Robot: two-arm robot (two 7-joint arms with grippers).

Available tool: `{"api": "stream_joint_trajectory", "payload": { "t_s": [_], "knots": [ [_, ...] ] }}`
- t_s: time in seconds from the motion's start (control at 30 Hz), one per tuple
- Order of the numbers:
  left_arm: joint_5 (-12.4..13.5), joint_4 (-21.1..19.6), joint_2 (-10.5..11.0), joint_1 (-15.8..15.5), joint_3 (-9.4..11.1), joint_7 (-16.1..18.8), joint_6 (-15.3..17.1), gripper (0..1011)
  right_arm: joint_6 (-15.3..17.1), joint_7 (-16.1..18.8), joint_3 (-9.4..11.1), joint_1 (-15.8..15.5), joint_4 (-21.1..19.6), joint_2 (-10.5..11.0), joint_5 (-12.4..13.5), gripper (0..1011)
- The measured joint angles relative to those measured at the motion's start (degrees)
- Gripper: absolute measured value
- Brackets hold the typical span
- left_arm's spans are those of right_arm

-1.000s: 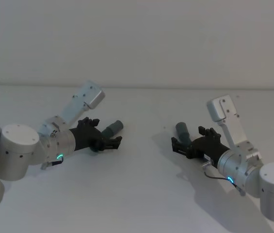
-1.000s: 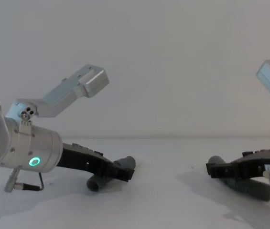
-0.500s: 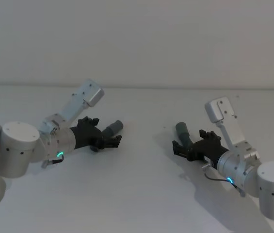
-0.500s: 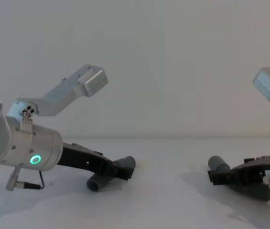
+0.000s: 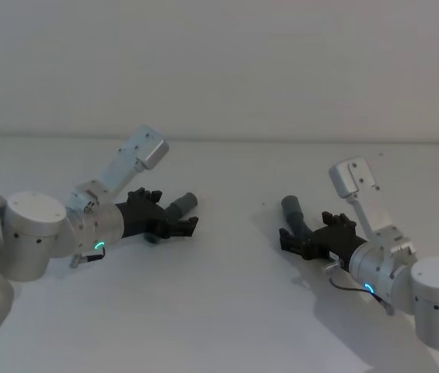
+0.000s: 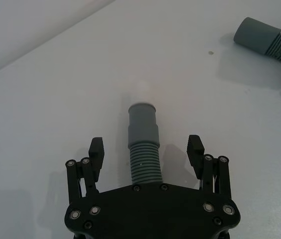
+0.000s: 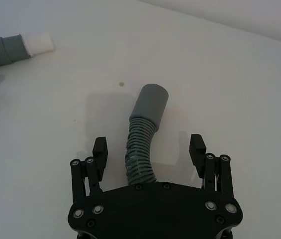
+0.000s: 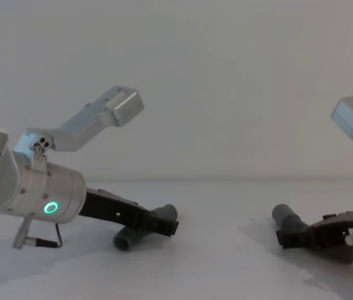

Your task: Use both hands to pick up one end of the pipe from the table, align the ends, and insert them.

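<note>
L gripper (image 6: 145,147) straddles white-tipped pipe (image 6: 142,124), R gripper (image 7: 148,144) cuffed pipe (image 7: 148,106)

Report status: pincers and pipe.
Left pincer open, astride white-tipped dark grey hose piece. Right pincer open, astride dark grey corrugated cuffed hose. Both on matt white table, apart.

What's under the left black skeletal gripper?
The short dark grey ribbed hose piece lies on the matt white table between the left gripper's open fingers, neither touching it; its rear end is hidden under the palm.

At four o'clock the corrugated hose (image 7: 141,152) runs hidden under the right gripper (image 7: 148,144); at eight, the collared hose (image 6: 144,149) under the left gripper (image 6: 146,147).
</note>
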Motion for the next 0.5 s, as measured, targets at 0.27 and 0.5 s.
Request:
{"api": "stream_joint_trajectory", "payload": {
  "t_s": [0.27,0.5],
  "knots": [
    [0.15,-0.09,-0.18,0.18,-0.4,-0.1,0.87,1003,0.16,0.5,0.26,0.23,0.49,-0.27,-0.19,994],
    [0.39,-0.46,-0.22,0.46,-0.76,0.01,1.56,1003,0.14,0.93,0.44,0.3,0.73,-0.43,-0.37,994]
  ]
}}
